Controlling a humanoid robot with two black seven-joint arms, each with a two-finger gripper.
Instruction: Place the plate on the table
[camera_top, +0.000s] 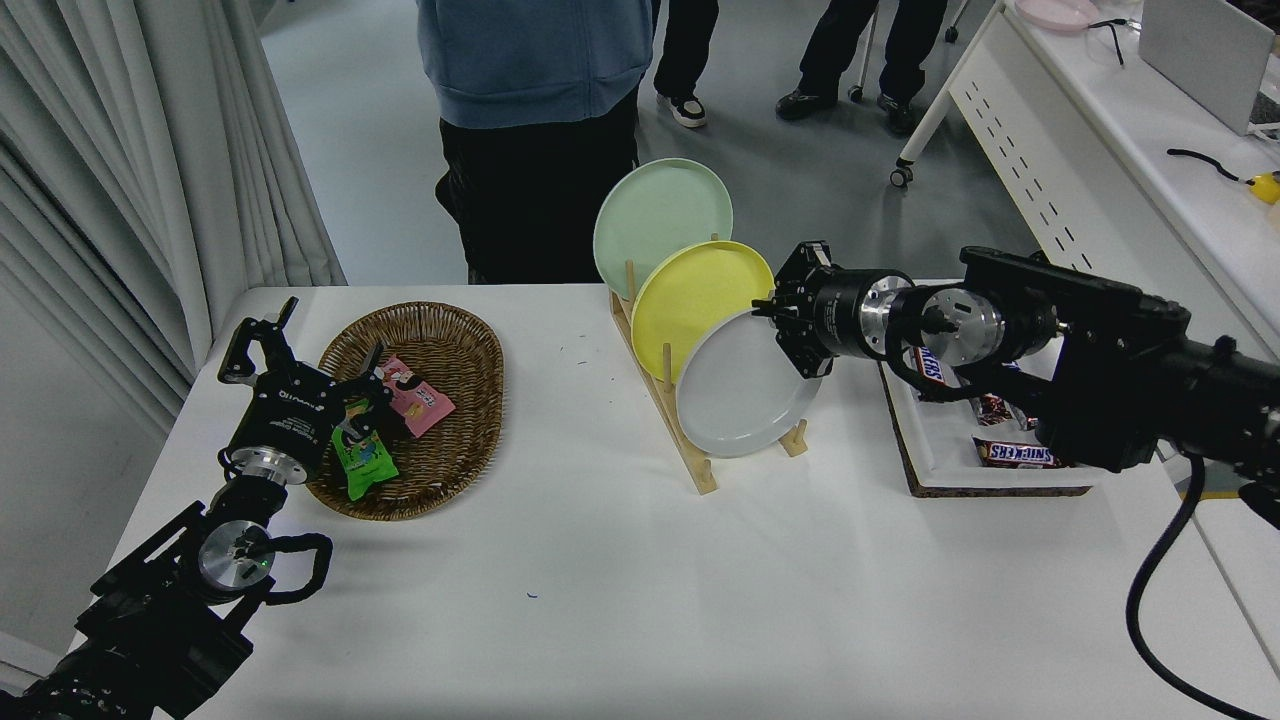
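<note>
Round light grey plate (738, 392), smooth, shallow rim, tilted at front of slatted wooden rack (690, 440), upper right rim pinched in right gripper (783, 322) fingers. Lower edge near rack base, contact unclear. Three plates total: grey, yellow plate (690, 290), pale green plate (655, 215) behind. White matte surface (620, 590). Oval wicker basket (425, 400) at left, beside parked left gripper (262, 345) with fingers spread. Candy tray (940, 450) half hidden by right arm.

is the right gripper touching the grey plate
Touching. The head view shows the right gripper closed on the upper right rim of the grey plate, no gap between them, with the plate raised in the rack.
</note>
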